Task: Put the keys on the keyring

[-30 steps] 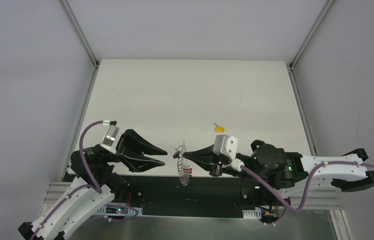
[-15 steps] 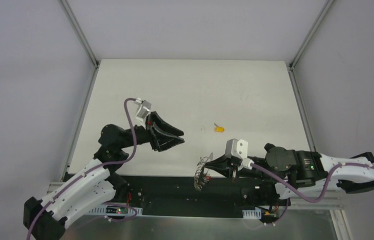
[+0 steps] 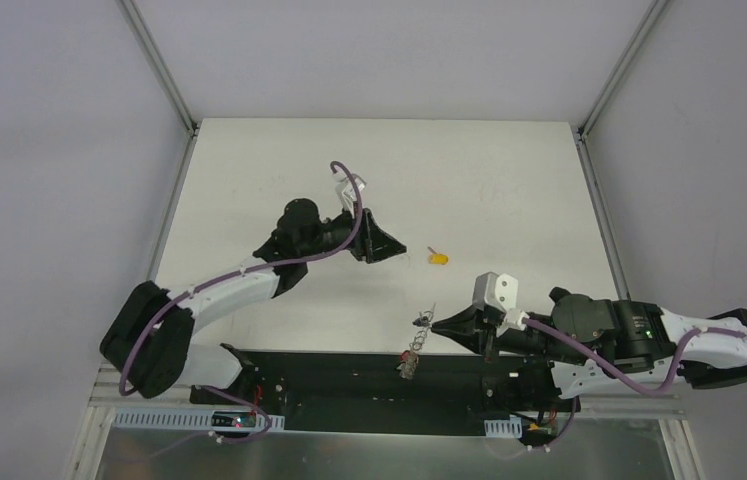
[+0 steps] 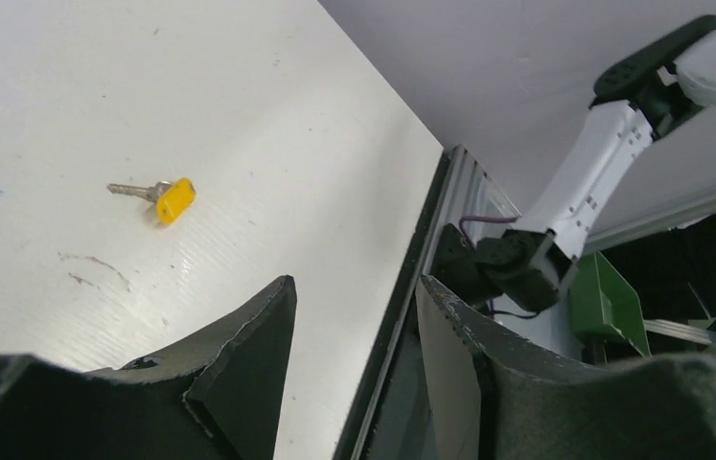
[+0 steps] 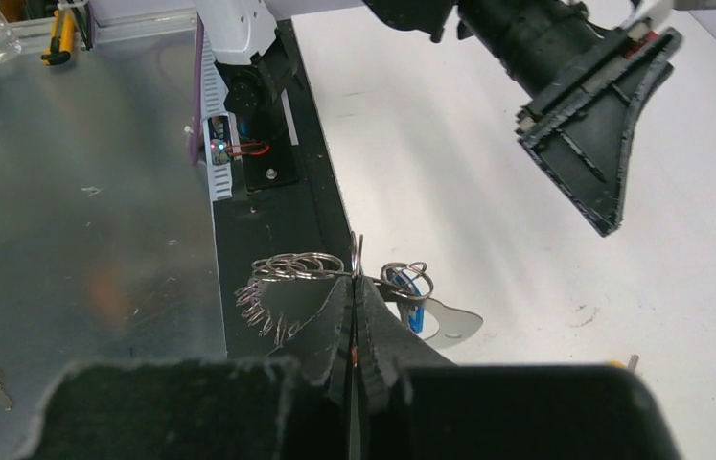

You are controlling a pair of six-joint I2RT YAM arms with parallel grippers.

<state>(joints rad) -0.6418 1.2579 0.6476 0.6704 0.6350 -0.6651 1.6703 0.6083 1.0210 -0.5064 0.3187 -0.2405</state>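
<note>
A small silver key with a yellow head (image 3: pixel 437 258) lies on the white table; it also shows in the left wrist view (image 4: pixel 164 197). My left gripper (image 3: pixel 396 249) is open and empty, just left of that key, fingers (image 4: pixel 256 326) spread above the table. My right gripper (image 3: pixel 436 325) is shut on the keyring (image 5: pixel 358 254), a thin silver loop held on edge near the table's front edge. A cluster of small rings and silver keys (image 5: pixel 282 278) hangs on one side, a blue tag (image 5: pixel 415 290) on the other; the cluster shows below the fingertips in the top view (image 3: pixel 411 357).
The black base rail (image 3: pixel 349 365) runs along the table's near edge under the keyring. A metal bench (image 5: pixel 76 240) lies beyond the rail. Grey walls and aluminium posts (image 3: pixel 159 70) close the back and sides.
My left arm has swung out from the near left edge to the table's middle, beside the yellow key. My right gripper has moved right and slightly nearer with the keyring.
</note>
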